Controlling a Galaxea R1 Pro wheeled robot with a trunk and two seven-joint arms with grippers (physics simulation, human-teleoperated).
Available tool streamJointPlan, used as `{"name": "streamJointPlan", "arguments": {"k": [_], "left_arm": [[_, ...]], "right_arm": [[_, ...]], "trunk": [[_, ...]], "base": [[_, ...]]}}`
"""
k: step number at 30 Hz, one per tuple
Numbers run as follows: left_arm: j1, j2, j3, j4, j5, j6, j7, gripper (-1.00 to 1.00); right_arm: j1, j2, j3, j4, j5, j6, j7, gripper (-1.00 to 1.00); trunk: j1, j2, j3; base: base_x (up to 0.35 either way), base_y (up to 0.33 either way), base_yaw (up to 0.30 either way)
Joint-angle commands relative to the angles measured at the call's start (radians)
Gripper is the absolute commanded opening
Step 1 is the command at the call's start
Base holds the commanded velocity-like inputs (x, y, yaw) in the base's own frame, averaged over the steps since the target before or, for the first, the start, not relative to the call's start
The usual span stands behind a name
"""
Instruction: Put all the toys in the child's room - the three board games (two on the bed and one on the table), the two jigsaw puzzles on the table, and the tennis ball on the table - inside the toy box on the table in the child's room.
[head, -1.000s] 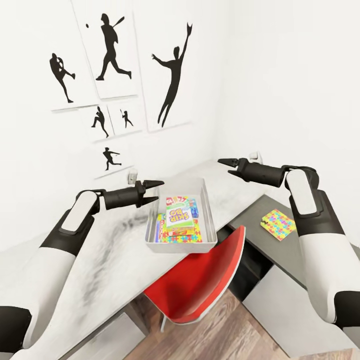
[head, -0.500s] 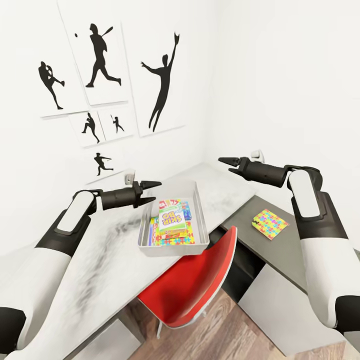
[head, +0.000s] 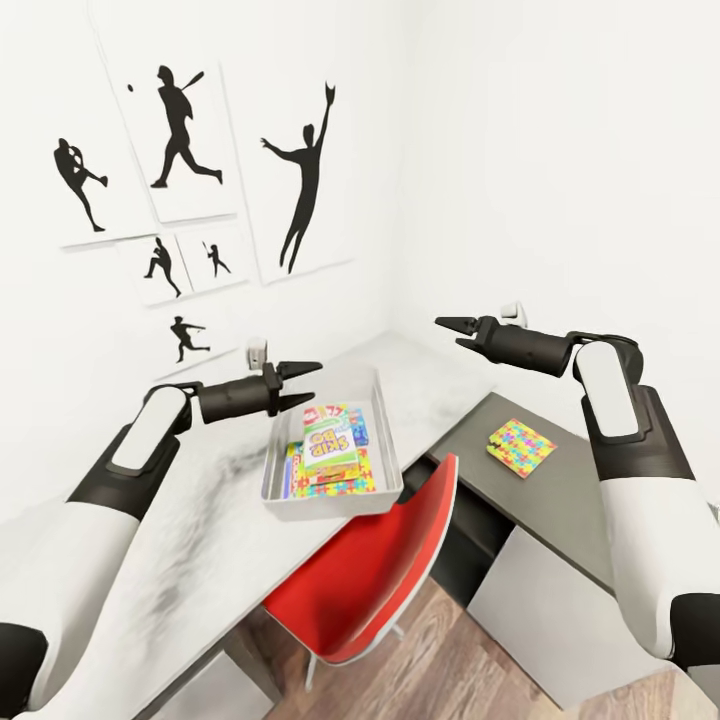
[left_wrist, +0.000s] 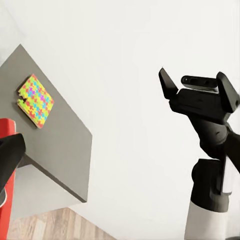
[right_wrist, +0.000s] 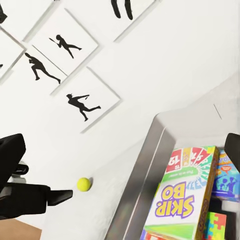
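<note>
- Head view: both the left gripper (head: 300, 385) and the right gripper (head: 452, 333) are held spread and empty.
- The remaining puzzle (head: 521, 447) lies on the dark cabinet (head: 470, 440), apart from the toy box (head: 275, 462).
- It should be approached squarely and pinched by an edge.

My arms are two-toned: smooth white shells over the upper arm and elbow, with black bands at the joints between them. Each forearm narrows into a black, ribbed cylinder. My left claw (head: 300, 385) ends in two slim black fingers that taper to sharp points; my right claw (head: 453, 331) is built the same. Seen from my left wrist, the right claw (left_wrist: 199, 85) has two dark wedge-shaped fingers on a blocky black body, with a small dark bar between them and a white sleeve below its black wrist.
</note>
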Motion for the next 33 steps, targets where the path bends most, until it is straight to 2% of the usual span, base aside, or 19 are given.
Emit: {"name": "streamJointPlan", "arguments": {"k": [1, 3, 5, 12, 20, 33], "left_arm": [[-0.001, 0.002, -0.001, -0.002, -0.009, 0.0, -0.015, 1.0], [0.0, 0.008, -0.002, -0.004, -0.009, 0.0, -0.018, 1.0], [0.0, 0.029, -0.004, -0.006, -0.009, 0.0, -0.022, 1.0], [0.0, 0.047, -0.004, -0.009, -0.009, 0.0, -0.025, 1.0], [0.004, 0.05, -0.004, -0.018, -0.009, 0.0, -0.025, 1.0], [0.006, 0.05, -0.004, -0.023, -0.009, 0.0, -0.025, 1.0]], "right_arm": [[-0.001, 0.001, -0.001, 0.0, 0.01, 0.004, 0.01, 1.0], [-0.001, 0.001, -0.001, 0.0, 0.01, 0.004, 0.01, 1.0], [-0.001, 0.003, -0.001, 0.0, 0.01, 0.004, 0.01, 1.0], [-0.001, 0.02, -0.001, 0.001, 0.01, 0.004, 0.01, 1.0], [-0.001, 0.042, -0.001, 0.001, 0.011, 0.004, 0.007, 1.0], [-0.001, 0.048, -0.001, 0.002, 0.011, 0.004, 0.004, 1.0]], "trunk": [[0.001, -0.002, 0.0], [0.001, -0.002, 0.003], [0.001, -0.002, 0.006], [0.001, -0.002, 0.018], [0.001, -0.002, 0.031], [0.001, -0.002, 0.052]], "base": [[-0.057, 0.04, -0.119], [-0.104, 0.077, -0.119], [-0.141, 0.107, -0.119], [-0.051, 0.038, -0.119], [-0.006, 0.005, -0.119], [0.0, 0.0, -0.119]]}}
